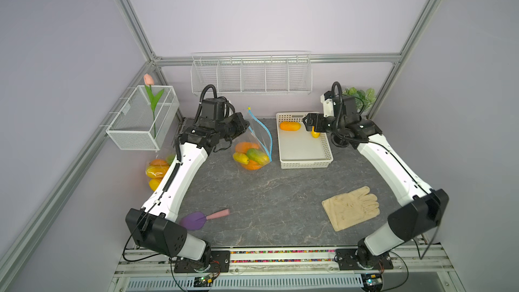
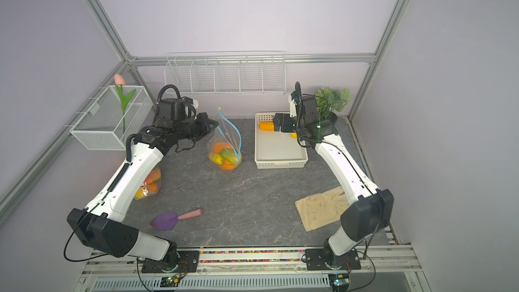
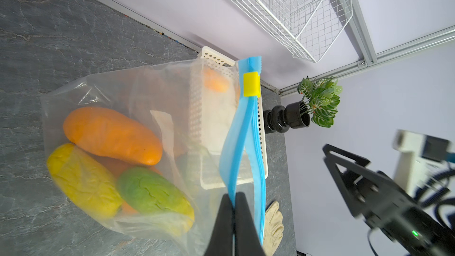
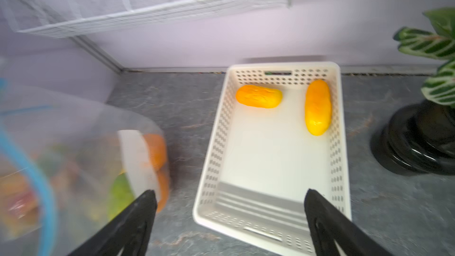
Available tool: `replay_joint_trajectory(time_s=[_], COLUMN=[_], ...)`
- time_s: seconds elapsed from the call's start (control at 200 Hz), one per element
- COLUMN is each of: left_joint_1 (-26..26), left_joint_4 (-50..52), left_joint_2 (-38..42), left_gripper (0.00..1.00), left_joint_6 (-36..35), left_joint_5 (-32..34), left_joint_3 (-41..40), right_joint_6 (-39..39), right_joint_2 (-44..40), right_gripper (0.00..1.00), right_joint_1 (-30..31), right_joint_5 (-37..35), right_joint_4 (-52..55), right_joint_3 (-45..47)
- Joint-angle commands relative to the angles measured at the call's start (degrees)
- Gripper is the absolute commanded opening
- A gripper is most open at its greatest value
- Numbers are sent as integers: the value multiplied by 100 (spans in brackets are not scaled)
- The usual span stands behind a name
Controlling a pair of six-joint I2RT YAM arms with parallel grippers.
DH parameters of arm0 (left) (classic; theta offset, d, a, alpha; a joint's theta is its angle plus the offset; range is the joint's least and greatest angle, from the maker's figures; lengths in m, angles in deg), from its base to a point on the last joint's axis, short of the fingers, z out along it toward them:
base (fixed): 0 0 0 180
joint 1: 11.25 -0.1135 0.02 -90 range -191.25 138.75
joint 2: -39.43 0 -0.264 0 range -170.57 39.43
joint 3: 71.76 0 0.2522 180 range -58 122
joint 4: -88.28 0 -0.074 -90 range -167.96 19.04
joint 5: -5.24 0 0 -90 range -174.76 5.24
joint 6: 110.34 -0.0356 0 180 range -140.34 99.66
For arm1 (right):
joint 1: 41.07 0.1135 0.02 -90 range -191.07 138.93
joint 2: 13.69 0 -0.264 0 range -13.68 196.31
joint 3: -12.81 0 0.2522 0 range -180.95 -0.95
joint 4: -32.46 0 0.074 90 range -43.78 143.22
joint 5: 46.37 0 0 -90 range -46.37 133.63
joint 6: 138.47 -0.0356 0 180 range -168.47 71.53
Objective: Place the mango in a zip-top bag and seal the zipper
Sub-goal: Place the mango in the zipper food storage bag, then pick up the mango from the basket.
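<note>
A clear zip-top bag (image 1: 254,141) (image 2: 224,141) (image 3: 147,89) with a blue zipper rim and a yellow slider (image 3: 251,84) stands at the back middle of the table, its mouth gaping. Inside lie several mangoes: orange (image 3: 110,135), yellow (image 3: 81,181) and green (image 3: 150,190). My left gripper (image 1: 247,126) (image 3: 234,195) is shut on one blue rim strip and holds the bag up. My right gripper (image 1: 306,120) (image 4: 230,193) hangs open and empty over the white basket (image 1: 306,164) (image 4: 209,168), which holds an orange mango (image 1: 290,126) (image 4: 258,96) and a yellow mango (image 1: 315,134) (image 4: 317,107).
A second bag of mangoes (image 1: 156,169) lies under my left arm. A beige glove (image 1: 351,206) lies front right and a purple scoop with a pink handle (image 1: 202,217) front left. A potted plant (image 1: 361,96) stands back right. A wire rack (image 1: 250,74) hangs on the back wall.
</note>
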Motion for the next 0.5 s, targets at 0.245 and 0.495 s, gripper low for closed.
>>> replay_joint_trajectory(time_s=[0.245,0.495], left_joint_1=[-62,-190], left_joint_4=[-115,-143], left_joint_2=[-129,-197], left_gripper=[0,0], left_joint_6=[-44,-142], left_joint_5=[-61,-156], left_joint_3=[80,136], right_joint_6=[205,329], right_joint_2=[3177,4809], right_gripper=[89,82], right_joint_1=[-441,-613], right_joint_5=[-1667,-1795], right_joint_4=[1252,1945], right_joint_3=[-2294,-4155])
